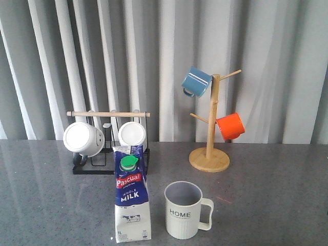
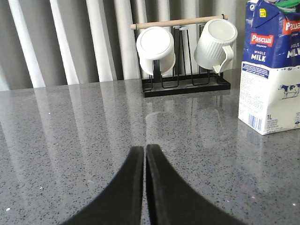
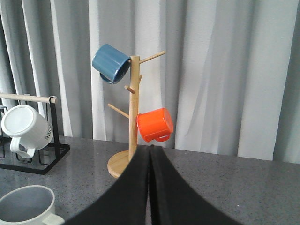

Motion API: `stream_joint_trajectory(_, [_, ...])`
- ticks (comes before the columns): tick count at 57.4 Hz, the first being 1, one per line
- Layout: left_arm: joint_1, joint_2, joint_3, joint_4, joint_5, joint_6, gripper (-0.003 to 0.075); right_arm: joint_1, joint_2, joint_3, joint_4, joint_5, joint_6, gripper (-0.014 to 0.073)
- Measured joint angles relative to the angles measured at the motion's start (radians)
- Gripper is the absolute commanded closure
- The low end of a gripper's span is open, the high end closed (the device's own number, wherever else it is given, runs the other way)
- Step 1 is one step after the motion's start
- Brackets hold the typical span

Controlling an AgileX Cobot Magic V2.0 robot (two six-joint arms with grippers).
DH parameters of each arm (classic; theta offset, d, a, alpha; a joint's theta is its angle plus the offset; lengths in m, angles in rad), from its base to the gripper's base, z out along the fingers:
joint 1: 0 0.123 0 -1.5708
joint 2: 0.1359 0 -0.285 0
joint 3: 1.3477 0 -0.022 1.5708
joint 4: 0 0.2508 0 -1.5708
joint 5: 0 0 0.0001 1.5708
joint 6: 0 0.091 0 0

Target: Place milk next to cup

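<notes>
From my seat at the front camera, nearest me on the grey speckled table (image 1: pixel 266 200) stand the two task things, one of each. The milk (image 1: pixel 131 197) is upright at the front edge, just left of the cup (image 1: pixel 183 210), close beside it but with a small gap between them. I see nothing standing in that gap.

The carton is tall, with a dark blue gabled top, a white lower half bearing a small cow drawing, a green round cap, a red "Pascual" label and "MILK" in white. The cup is cream-white and ribbed, greyish inside, with black "HOME" lettering and its squared handle turned to the right.

Neither arm shows in the front view. On the left wrist camera the left gripper (image 2: pixel 144 149) has its black fingers pressed together with only a thin seam, holding nothing, low over bare tabletop with the carton off to one side. The right gripper (image 3: pixel 150 149) is likewise closed up tight and holds nothing; the cup's rim shows at the corner of that view.

Further back, behind the carton, a black wire rack (image 1: pixel 102 166) with a wooden rail carries two white mugs (image 1: pixel 83 139) on their sides. To the right, well behind the cup, a wooden mug tree (image 1: pixel 210 148) holds one blue mug (image 1: pixel 197 81) and one orange mug (image 1: pixel 230 126). Grey pleated curtains (image 1: pixel 287 61) close the background.
</notes>
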Motion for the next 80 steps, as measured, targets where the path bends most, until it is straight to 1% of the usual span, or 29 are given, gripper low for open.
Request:
stream_joint_trajectory(47, [0.000, 0.000, 0.000, 0.000, 0.001, 0.000, 0.0726, 0.000, 0.000, 0.000, 0.000, 0.000, 0.000, 0.0602])
stream_joint_trajectory(51, [0.000, 0.000, 0.000, 0.000, 0.001, 0.000, 0.0726, 0.000, -0.022, 0.013, 0.000, 0.001, -0.008, 0.0602])
stream_joint_trajectory(59, [0.000, 0.000, 0.000, 0.000, 0.006, 0.000, 0.0726, 0.000, -0.171, 0.118, 0.000, 0.001, -0.019, 0.0602])
stream_joint_trajectory(63, [0.000, 0.000, 0.000, 0.000, 0.006, 0.000, 0.0726, 0.000, -0.270, 0.201, 0.000, 0.002, -0.020, 0.0602])
stream_joint_trajectory(74, [0.000, 0.000, 0.000, 0.000, 0.006, 0.000, 0.0726, 0.000, -0.531, 0.437, 0.002, 0.069, -0.019, 0.0602])
stream_joint_trajectory(80, [0.000, 0.000, 0.000, 0.000, 0.006, 0.000, 0.0726, 0.000, -0.649, 0.552, 0.033, 0.071, -0.019, 0.0602])
